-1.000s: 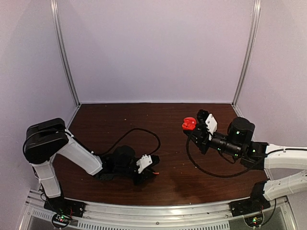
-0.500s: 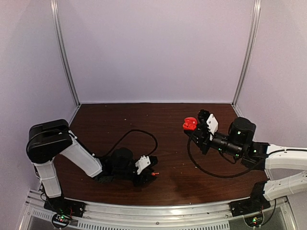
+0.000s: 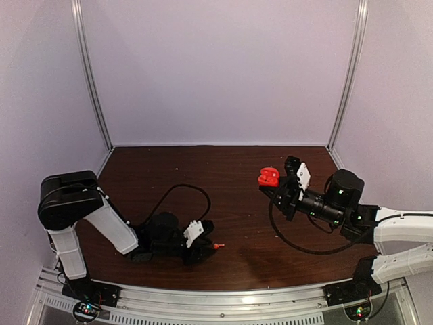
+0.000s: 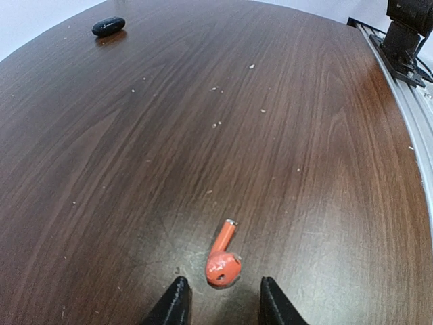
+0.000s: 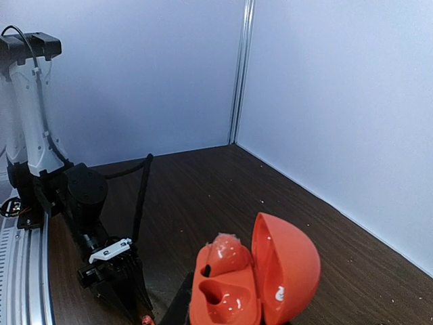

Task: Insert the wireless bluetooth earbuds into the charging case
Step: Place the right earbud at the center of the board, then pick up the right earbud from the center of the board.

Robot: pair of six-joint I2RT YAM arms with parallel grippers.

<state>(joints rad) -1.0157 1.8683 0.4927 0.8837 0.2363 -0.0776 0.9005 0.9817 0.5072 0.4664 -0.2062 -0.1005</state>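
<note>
The left gripper is gaping, bud just beyond its jaws: advance, pinch the bulb; right gripper is clamping case.

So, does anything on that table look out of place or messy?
Nothing looks broken. The red earbud lies on its side on the table, just ahead of the open left claw. A black oval object sits far off, and pale specks dot the wood.
</note>
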